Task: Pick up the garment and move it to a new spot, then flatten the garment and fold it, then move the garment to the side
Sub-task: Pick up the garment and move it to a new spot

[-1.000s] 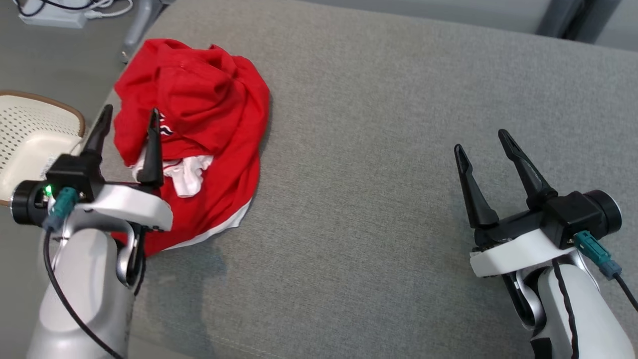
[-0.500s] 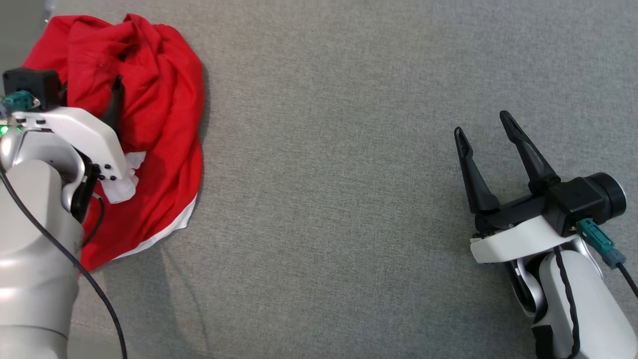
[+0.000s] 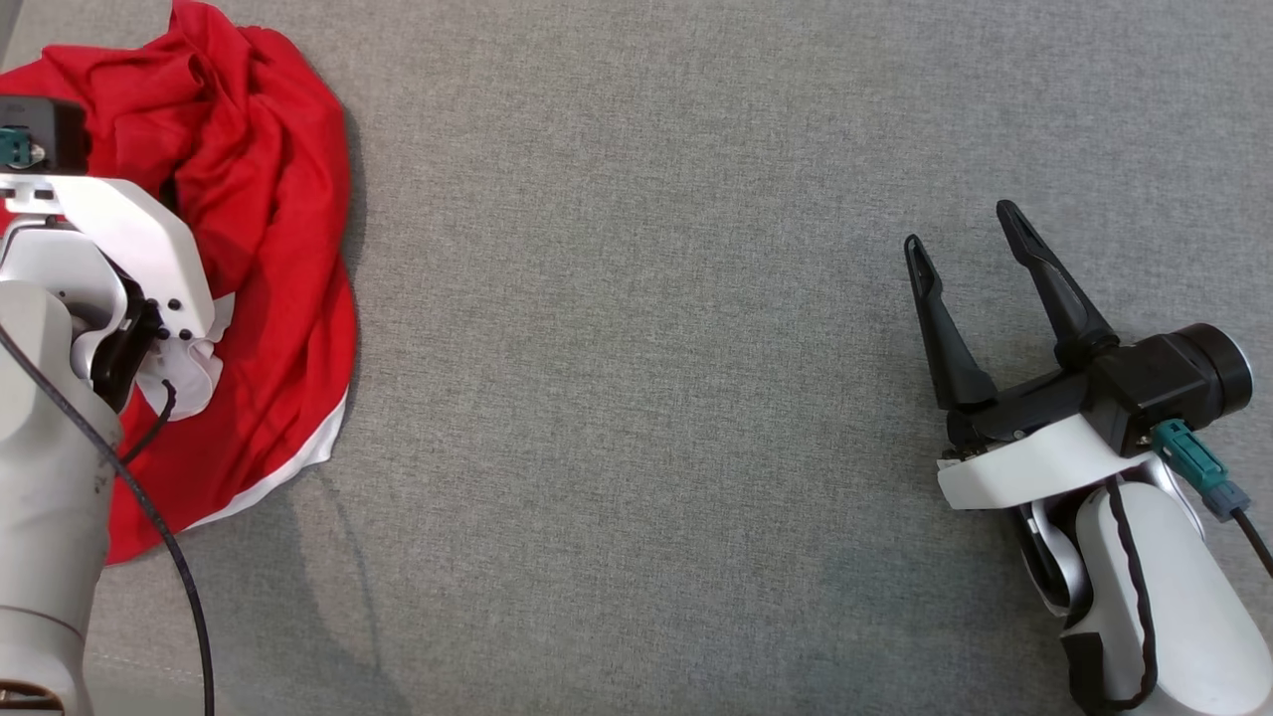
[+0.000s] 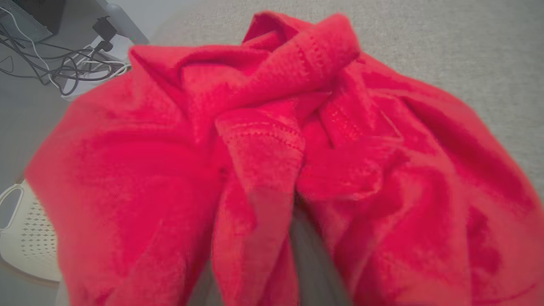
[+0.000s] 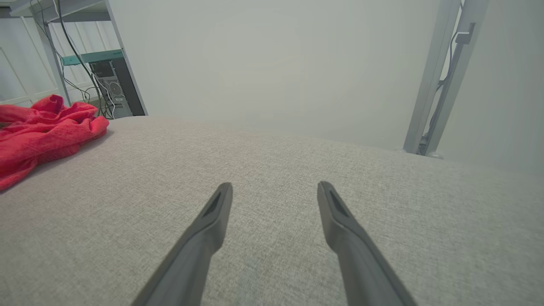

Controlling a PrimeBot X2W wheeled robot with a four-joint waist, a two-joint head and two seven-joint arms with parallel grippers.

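The red garment (image 3: pixel 278 298) lies crumpled with a white trim at the far left of the grey cushioned surface (image 3: pixel 646 348). My left arm's white wrist (image 3: pixel 129 239) hangs over it, and the fingers are buried in the cloth. In the left wrist view my left gripper (image 4: pixel 272 221) has closed in on a raised fold of the garment (image 4: pixel 263 148), with a grey finger (image 4: pixel 312 255) pressed against each side. My right gripper (image 3: pixel 960 227) hovers open and holds nothing, far to the right. Its wrist view shows the right gripper (image 5: pixel 275 187) above bare fabric, with the garment (image 5: pixel 42 131) far off to the left.
A white perforated basket (image 4: pixel 21 238) and a tangle of cables (image 4: pixel 63 68) lie on the floor beyond the surface's left edge. A metal post (image 5: pixel 442 76) and a shelf with a computer (image 5: pixel 106 85) stand behind the surface.
The head camera has shifted, so the garment now sits further left. My left gripper has sunk into the garment and its jaws have narrowed on a fold. The right gripper has moved lower and sideways.
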